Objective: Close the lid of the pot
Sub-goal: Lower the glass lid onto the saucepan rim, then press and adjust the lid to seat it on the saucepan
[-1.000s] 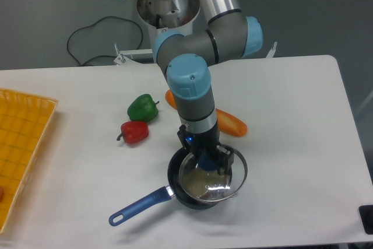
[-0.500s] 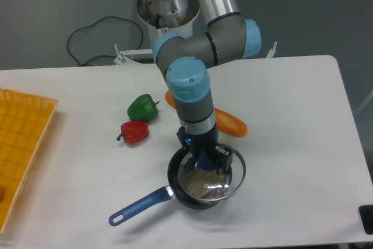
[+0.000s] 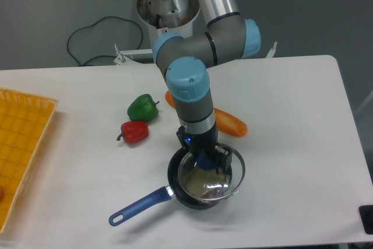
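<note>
The pot, a small black saucepan with a long blue handle pointing to the lower left, stands near the table's front edge. The clear glass lid with its metal rim lies over the pot, shifted slightly to the right. My gripper reaches straight down onto it, shut on the lid's blue knob, which shows between the fingers.
A green pepper and a red pepper lie left of the arm. An orange carrot lies behind the pot, partly hidden by the arm. A yellow tray sits at the left edge.
The gripper and lid have hardly moved.
</note>
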Available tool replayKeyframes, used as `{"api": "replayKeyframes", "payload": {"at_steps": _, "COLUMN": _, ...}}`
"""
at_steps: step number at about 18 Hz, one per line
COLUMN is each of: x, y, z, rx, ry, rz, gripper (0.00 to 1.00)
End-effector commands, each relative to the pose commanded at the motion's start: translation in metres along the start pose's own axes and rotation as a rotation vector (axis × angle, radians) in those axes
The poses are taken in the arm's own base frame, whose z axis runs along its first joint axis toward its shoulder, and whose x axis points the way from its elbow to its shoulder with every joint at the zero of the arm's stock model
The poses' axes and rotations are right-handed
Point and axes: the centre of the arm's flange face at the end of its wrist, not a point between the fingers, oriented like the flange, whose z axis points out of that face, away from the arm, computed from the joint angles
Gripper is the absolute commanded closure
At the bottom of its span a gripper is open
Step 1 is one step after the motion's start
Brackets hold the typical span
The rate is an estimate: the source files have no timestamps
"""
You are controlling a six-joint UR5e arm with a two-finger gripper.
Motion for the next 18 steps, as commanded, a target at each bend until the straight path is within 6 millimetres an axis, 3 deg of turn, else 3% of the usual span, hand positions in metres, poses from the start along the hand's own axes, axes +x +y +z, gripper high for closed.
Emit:
{"api": "replayKeyframes", "payload": {"at_steps": 6, "x": -0.001, "y": -0.002, "z": -0.018, "rx": 0.032, "ry": -0.012, "rz": -0.003, "gripper": 0.4}}
{"api": "replayKeyframes", "payload": {"at_steps": 18, "x": 0.013, "y": -0.005, "z": -0.002, "rx": 0.011, "ry": 0.016, "rz": 0.015, "gripper": 0.4}}
